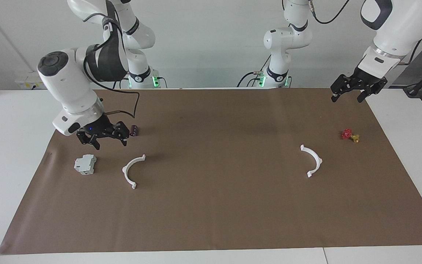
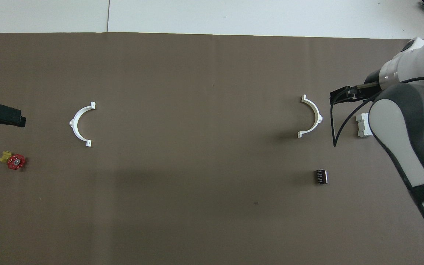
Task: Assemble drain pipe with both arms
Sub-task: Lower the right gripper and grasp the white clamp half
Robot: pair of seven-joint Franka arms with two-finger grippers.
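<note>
White plastic makes up both halves of the drain pipe, each a thin half-ring with small tabs at its ends and a nub at mid-curve. They lie flat and well apart on the brown paper covering the counter (image 1: 211,220). One half-ring (image 1: 134,171) rests toward the right arm's end, just beside a grey-white box (image 1: 85,164). The other half-ring (image 1: 311,160) rests toward the left arm's end, farther from the robots than a small red and yellow valve (image 1: 350,135). Their open sides face each other across the bare middle of the paper.

A short dark cylinder (image 2: 321,176) lies nearer to the robots than the first half-ring. In the facing view the right gripper partly hides it. In the overhead view the right arm's bulk covers much of the box, and the left gripper is cut off at the frame edge.

Right gripper (image 1: 103,140) hangs well above the paper by the box and the first half-ring, pointing down, fingers apart and holding nothing. Left gripper (image 1: 348,96) hangs over the paper's corner nearest its own base, pointing down, fingers apart and holding nothing.
</note>
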